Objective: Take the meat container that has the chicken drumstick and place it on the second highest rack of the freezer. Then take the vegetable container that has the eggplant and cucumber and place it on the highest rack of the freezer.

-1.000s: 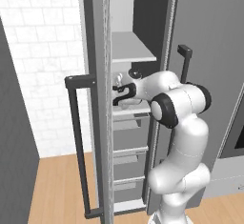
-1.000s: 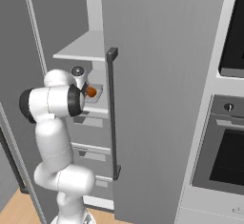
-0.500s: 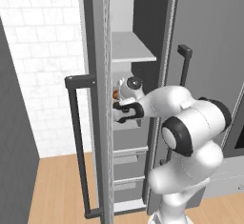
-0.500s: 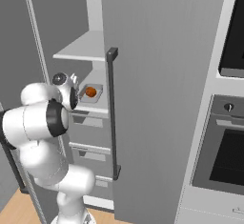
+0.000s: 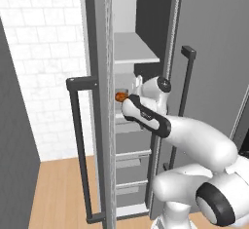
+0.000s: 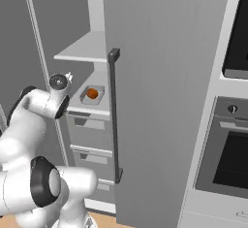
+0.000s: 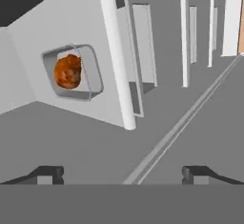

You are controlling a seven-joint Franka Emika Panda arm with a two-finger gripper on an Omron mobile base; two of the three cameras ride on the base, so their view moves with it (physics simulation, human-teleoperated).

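The white arm has drawn back out of the tall grey freezer; its fingers hang released, empty. Ahead of them, the glossy orange-brown chicken drumstick sits in its grey tray on the lower pale shelf.

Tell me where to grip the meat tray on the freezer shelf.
Grip the meat tray by a rim edge, coming from the open front and above: it lies flat on the shelf, its rim is raised, and the drumstick fills the middle. The gripper is open.
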